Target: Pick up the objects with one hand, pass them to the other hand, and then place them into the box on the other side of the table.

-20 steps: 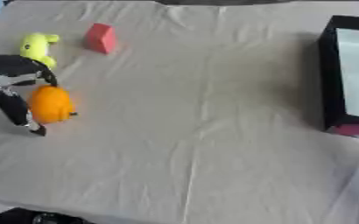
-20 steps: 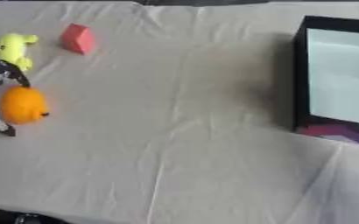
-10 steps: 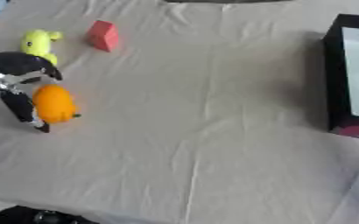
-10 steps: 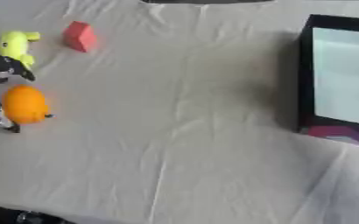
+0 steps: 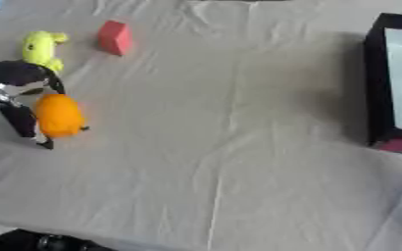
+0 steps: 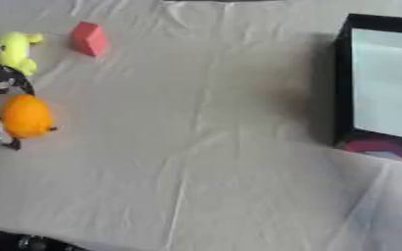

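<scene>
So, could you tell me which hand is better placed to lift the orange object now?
The left hand: it is already at the orange object, fingers curled around it at the table's left edge. The right hand shows in neither view.

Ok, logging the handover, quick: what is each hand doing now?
Left hand: fingers curled round the orange object.
Right hand: not in view.
</scene>
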{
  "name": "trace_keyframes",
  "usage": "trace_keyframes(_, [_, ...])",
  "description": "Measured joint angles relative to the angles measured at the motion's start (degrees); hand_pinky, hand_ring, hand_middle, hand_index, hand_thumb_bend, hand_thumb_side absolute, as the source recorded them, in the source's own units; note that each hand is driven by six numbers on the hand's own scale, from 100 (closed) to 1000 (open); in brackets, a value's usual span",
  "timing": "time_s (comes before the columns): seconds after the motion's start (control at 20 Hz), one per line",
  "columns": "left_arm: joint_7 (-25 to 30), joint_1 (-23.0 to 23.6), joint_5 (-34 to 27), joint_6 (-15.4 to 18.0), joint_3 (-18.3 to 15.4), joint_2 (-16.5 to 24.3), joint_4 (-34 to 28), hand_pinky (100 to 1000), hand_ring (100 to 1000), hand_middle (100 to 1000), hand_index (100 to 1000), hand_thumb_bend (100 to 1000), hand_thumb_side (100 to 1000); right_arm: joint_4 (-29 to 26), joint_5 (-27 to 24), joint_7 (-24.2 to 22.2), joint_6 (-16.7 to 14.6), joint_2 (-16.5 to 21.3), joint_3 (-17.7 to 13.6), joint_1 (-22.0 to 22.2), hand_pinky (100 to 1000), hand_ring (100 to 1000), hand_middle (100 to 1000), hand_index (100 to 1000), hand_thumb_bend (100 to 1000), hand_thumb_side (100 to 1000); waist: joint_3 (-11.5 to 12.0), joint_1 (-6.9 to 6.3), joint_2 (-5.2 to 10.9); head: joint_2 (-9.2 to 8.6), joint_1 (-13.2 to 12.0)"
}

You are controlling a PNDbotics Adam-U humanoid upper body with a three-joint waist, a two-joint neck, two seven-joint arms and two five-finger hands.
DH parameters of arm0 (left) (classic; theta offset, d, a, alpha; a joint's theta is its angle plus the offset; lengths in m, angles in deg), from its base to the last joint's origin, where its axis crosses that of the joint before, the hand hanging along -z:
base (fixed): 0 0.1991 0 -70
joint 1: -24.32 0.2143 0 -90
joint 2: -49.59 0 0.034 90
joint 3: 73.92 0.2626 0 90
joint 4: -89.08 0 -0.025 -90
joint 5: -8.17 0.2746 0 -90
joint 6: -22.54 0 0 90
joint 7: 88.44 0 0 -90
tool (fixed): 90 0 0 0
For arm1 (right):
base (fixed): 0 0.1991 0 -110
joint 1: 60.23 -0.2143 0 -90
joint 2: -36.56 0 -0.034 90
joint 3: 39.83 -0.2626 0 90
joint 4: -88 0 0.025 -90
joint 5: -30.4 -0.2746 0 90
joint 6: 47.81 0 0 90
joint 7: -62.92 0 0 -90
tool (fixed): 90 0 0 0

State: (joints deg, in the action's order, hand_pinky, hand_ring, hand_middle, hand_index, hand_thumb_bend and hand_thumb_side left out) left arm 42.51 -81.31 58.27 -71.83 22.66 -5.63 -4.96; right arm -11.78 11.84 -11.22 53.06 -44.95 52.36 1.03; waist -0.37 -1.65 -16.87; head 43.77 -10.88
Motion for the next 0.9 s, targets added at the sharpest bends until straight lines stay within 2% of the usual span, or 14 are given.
trace_keyframes(0.25, [0.04, -0.36, 1.37, 0.07, 0.03, -0.49, 0.39, 790, 833, 764, 789, 683, 219, -0.01, -0.23, -0.02, 0.00, -0.01, 0.04, 0.00, 939, 816, 872, 948, 397, 682, 0.00, 0.00, -0.20, 0.00, 0.00])
trace_keyframes(0.55, [-1.45, -0.46, 0.94, -0.33, 0.32, -0.98, 0.64, 753, 779, 703, 702, 443, 238, -0.05, -0.38, -0.04, -0.01, -0.01, 0.05, 0.00, 939, 816, 870, 947, 396, 683, 0.00, 0.05, -0.24, 0.00, 0.03])
trace_keyframes(0.65, [-2.03, -0.44, -0.48, -0.65, 0.31, -0.98, 0.35, 743, 766, 687, 662, 397, 236, -0.10, -0.38, -0.04, 0.00, -0.01, 0.05, 0.01, 939, 815, 869, 947, 395, 683, 0.01, 0.14, -0.24, 0.00, 0.10])
trace_keyframes(0.9, [-3.70, 0.12, -3.76, -1.93, -0.47, -0.98, -1.67, 720, 738, 647, 600, 359, 199, -0.12, -0.38, -0.03, 0.01, -0.01, 0.05, 0.05, 939, 814, 865, 945, 382, 689, 0.22, 0.18, -0.24, 0.00, 0.46])
